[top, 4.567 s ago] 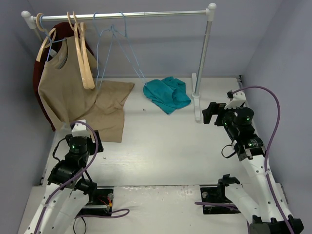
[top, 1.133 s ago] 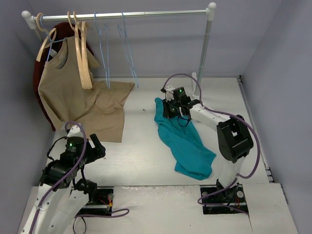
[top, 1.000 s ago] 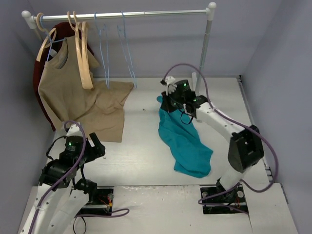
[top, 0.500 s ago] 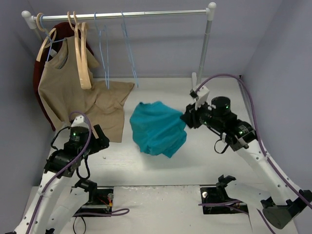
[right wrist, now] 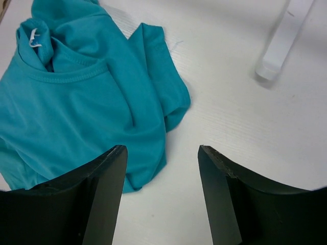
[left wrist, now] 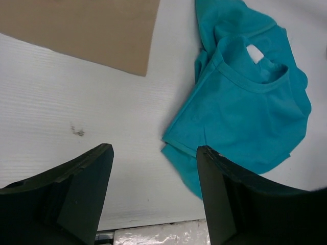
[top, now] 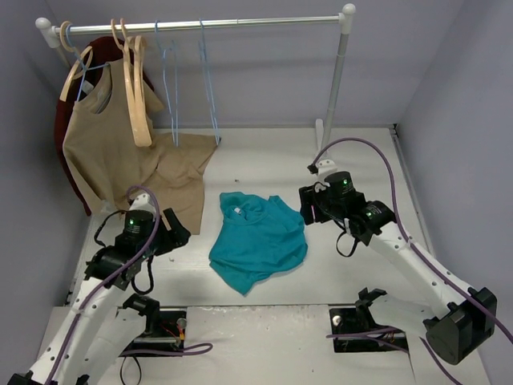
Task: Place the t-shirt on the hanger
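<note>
Between the grippers, t-shirt (top: 256,241): lay crumpled on the table (top: 264,160), gripped by neither.
Left gripper (top: 178,234): fingers spread apart, empty, t-shirt to its right.
Right gripper (top: 305,204): fingers apart, empty, t-shirt just ahead.
Hanger (top: 208,84): hung on rail (top: 264,22), well beyond both.

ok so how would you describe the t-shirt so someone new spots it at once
Start at the white table below the clothes rail; in its middle, toward the near edge, a garment lies spread out. That is the t-shirt: the only teal piece, with a white neck label, unlike the tan cloth to its left and the tan top hanging on the rail.
</note>
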You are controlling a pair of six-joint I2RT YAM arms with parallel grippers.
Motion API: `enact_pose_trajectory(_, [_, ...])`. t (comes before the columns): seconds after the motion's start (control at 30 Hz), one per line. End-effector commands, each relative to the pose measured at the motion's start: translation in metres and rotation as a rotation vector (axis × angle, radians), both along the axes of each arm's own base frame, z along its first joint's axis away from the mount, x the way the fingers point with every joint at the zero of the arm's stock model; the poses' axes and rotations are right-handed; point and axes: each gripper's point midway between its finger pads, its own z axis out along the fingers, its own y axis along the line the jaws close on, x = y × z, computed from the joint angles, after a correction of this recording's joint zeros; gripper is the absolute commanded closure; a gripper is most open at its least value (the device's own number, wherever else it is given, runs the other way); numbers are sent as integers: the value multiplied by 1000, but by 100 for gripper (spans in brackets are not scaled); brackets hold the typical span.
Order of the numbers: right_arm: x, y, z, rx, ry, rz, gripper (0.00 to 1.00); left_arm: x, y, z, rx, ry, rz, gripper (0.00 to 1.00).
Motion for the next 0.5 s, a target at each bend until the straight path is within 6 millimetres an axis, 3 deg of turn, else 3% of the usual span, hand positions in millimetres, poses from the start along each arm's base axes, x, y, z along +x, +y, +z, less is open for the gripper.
enact_pose_trajectory(0.0, [25,24,25,95,-79,20,41,14,-39,-1,-152,-27,-104,36])
enact_pose_trajectory(0.13, [26,48,19,154,-55,116,41,31,-57,-13,-210,-47,-136,40])
enact_pose_trajectory(0.37, [42,67,12,158,-48,203,55,52,-76,-46,-224,-19,-157,46])
enact_pose_trajectory(0.47, [47,76,8,156,-32,247,57,59,-87,-56,-242,-24,-187,46])
